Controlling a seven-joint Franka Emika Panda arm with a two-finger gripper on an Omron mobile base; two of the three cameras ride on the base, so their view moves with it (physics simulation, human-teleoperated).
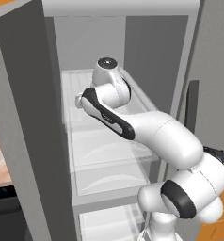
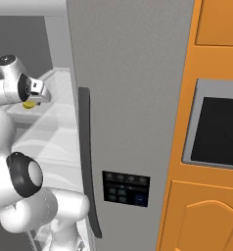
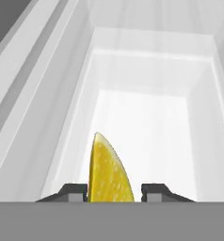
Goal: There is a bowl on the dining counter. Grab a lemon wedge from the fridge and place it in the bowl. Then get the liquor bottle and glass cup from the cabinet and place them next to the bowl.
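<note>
Yellow lemon wedge [image 3: 109, 172] upright between claw [image 3: 112, 192] fingertips [image 3: 74, 192] — white fridge [image 3: 151, 117] shelf beyond

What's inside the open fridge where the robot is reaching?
Inside the fridge, a yellow lemon wedge stands on a white shelf between the fingertips of the gripper. The arm covers part of the shelves, so anything behind it is hidden.

Arm is folded at the elbow low and near, forearm reaching up and forward, wrist bent so the hand points down and to the far side. Gripper [image 3: 112, 192] has its two dark fingertips [image 3: 72, 192] set either side of something yellow; contact on the right tip unclear.
</note>
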